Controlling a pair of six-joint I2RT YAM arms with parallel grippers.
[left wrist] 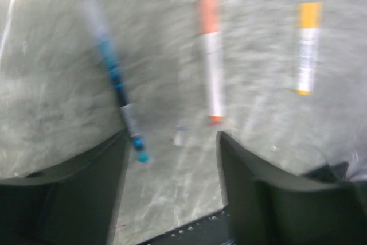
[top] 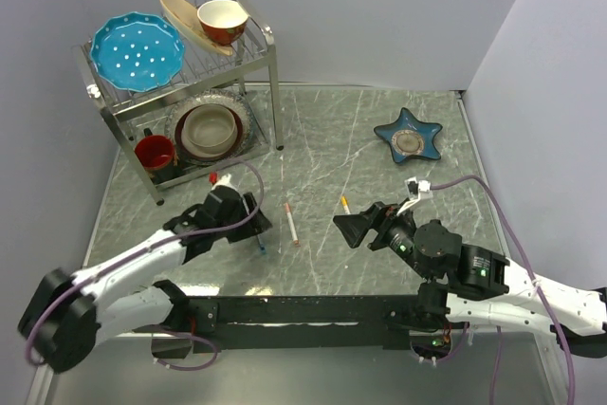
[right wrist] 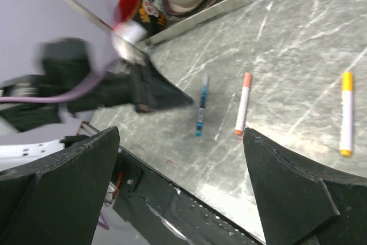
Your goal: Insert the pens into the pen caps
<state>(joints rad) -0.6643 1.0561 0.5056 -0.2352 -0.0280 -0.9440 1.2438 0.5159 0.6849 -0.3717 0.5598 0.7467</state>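
You're hovering the left end effector (left wrist: 172,142) open and empty over the desk (left wrist: 258,124), blue pen (left wrist: 117,78) lying just beside one finger. Your right end effector (right wrist: 182,133) is gaping wide, gripping nothing. The pink-ended pen (left wrist: 212,67) and orange-ended pen (left wrist: 307,50) are lying apart on the desk.

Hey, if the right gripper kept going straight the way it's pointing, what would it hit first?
Unclear. The right gripper is raised above the pens; the pink-ended pen is the nearest one ahead within its open jaws, and the blue pen and left gripper lie farther on, but whether its path would meet a pen or pass over them can't be told.
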